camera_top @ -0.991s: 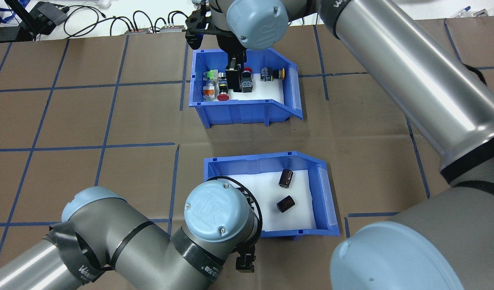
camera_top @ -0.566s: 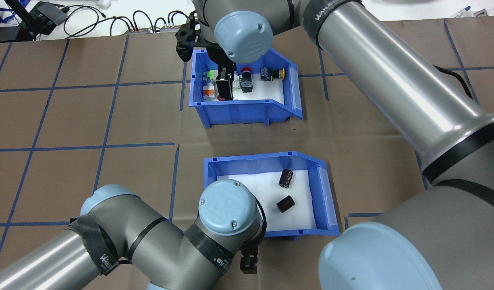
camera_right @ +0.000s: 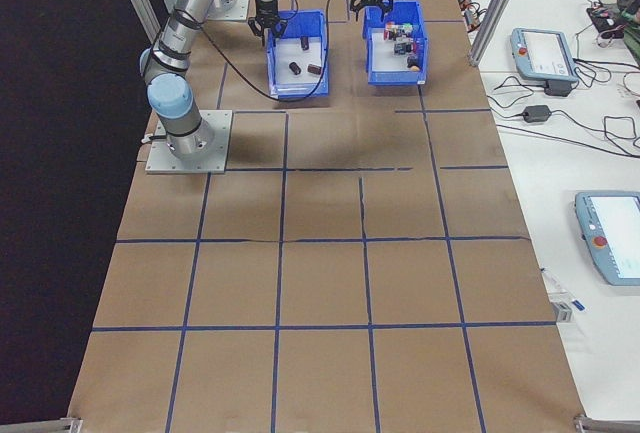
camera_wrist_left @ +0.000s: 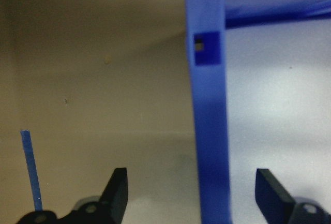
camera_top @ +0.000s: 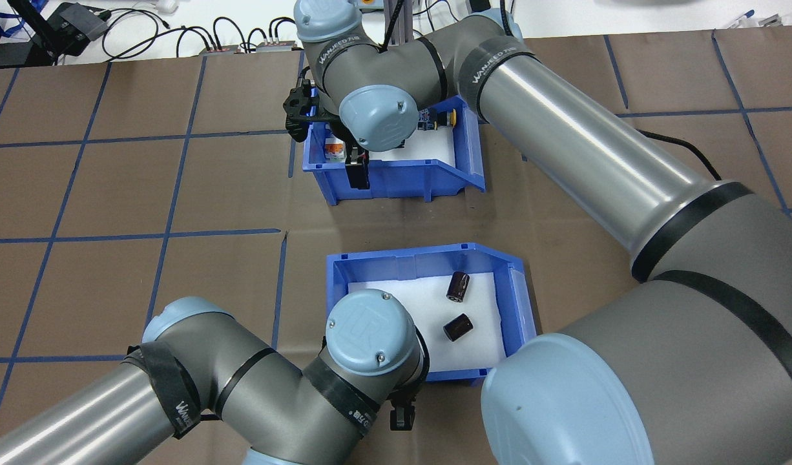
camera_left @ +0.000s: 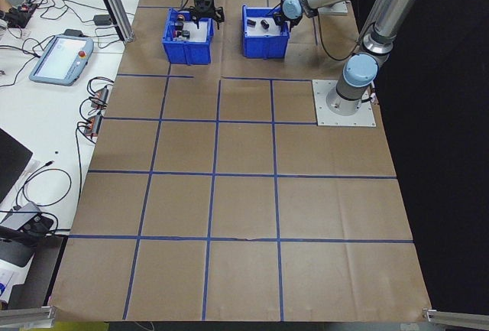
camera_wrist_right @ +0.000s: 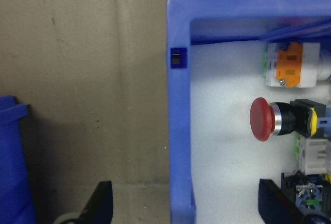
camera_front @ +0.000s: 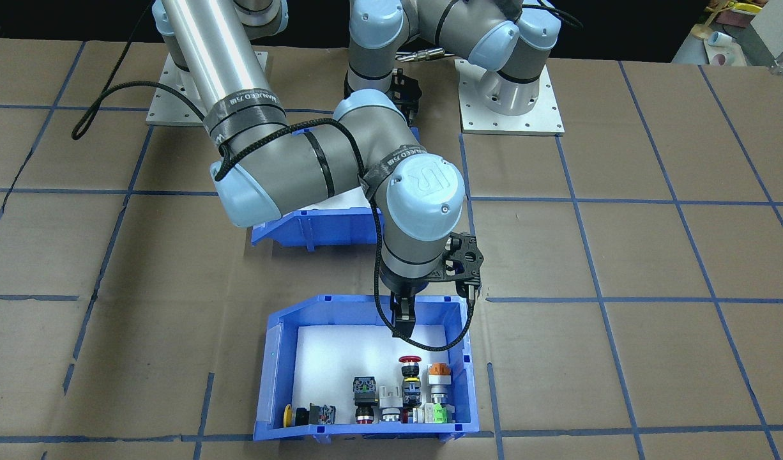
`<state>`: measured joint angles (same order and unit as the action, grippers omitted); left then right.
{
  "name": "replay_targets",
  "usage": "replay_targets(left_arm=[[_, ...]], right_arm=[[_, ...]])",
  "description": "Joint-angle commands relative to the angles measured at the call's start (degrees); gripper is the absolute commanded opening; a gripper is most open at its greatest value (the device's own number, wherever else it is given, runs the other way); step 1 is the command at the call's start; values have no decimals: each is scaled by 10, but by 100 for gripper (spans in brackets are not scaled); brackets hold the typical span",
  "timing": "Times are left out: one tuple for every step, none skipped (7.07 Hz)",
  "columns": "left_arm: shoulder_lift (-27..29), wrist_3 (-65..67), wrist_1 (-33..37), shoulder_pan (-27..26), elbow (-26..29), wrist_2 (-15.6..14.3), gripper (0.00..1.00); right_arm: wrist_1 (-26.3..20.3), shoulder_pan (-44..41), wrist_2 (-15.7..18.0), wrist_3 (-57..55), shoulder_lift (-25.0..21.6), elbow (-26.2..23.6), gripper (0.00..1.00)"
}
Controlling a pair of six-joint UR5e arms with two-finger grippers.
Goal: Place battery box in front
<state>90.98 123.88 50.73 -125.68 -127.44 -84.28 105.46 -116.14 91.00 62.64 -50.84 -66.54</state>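
Note:
The battery box (camera_top: pixel 396 258), a blue bin with a white liner, holds two dark cylinders (camera_top: pixel 458 286) and lies on the robot's side of the table. My left gripper (camera_wrist_left: pixel 194 198) is open, its fingers astride the box's blue wall (camera_wrist_left: pixel 209 131); from overhead the gripper (camera_top: pixel 401 416) shows at the box's near wall. Farther out stands the blue bin of coloured switches (camera_top: pixel 396 181). My right gripper (camera_wrist_right: pixel 186 203) is open astride that bin's wall (camera_wrist_right: pixel 178 131), at its robot-side edge (camera_front: pixel 401 322).
Brown paper with a blue tape grid covers the table. Cables and small devices (camera_top: pixel 73 26) lie along its far edge. Two arm base plates (camera_front: pixel 509 96) sit near the robot. A side table carries teach pendants (camera_left: pixel 61 60).
My right gripper has moved from over the switches back to the switch bin's robot-side wall. My left wrist has shifted slightly right along the battery box's near wall.

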Motion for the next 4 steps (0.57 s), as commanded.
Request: replay_targets(left_arm=[[-4,0,-23,0,-3,16,0],[-21,-7,-20,0,-11,7,0],[-35,-13,-20,5,-10,6,0],[-64,-31,-7,17,-11,-9,0]], right_arm=[[17,-1,2,-2,13,-4,100],[12,0,1,-2,7,-14,97],[12,0,6,-3,0,-30,77],[17,0,33,0,-2,-31,52]])
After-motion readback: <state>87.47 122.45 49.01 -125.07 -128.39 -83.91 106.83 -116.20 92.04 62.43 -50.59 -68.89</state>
